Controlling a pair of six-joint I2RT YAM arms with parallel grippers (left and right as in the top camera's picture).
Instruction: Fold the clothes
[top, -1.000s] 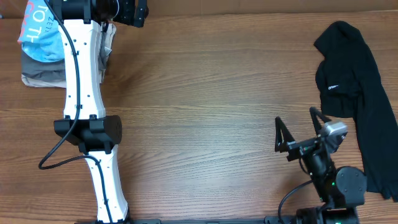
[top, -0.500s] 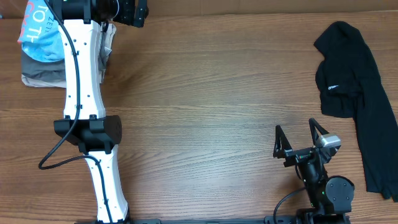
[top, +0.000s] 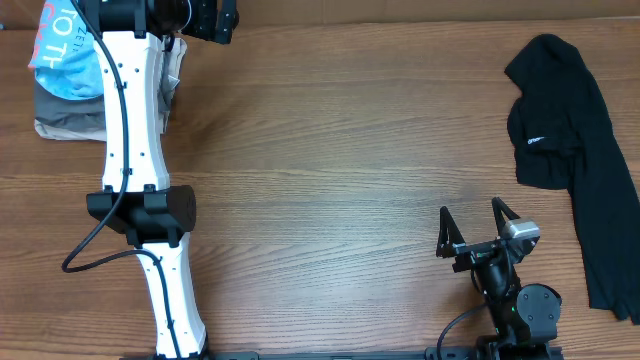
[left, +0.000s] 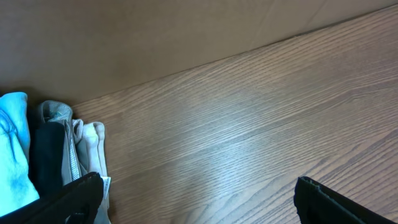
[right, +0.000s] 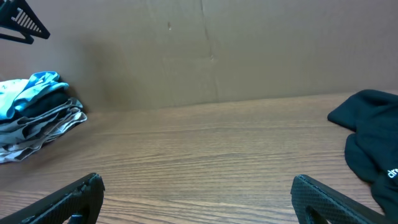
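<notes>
A light-blue T-shirt (top: 62, 55) with white and pinkish lettering lies folded on top of a stack of folded clothes (top: 60, 115) at the far left corner; the stack also shows in the right wrist view (right: 37, 115) and the left wrist view (left: 43, 155). A black garment (top: 570, 150) with a small white logo lies crumpled along the right side; it also shows in the right wrist view (right: 373, 134). My left gripper (left: 199, 202) is open and empty beside the stack. My right gripper (top: 470, 222) is open and empty, low near the front edge, left of the black garment.
The wooden table (top: 340, 150) runs between the stack and the black garment. A brown cardboard wall (right: 205, 50) stands along the far edge. The white left arm (top: 135, 150) stretches from the front edge to the far left corner.
My right arm has sunk lower toward the table. The left arm and the clothes have not moved.
</notes>
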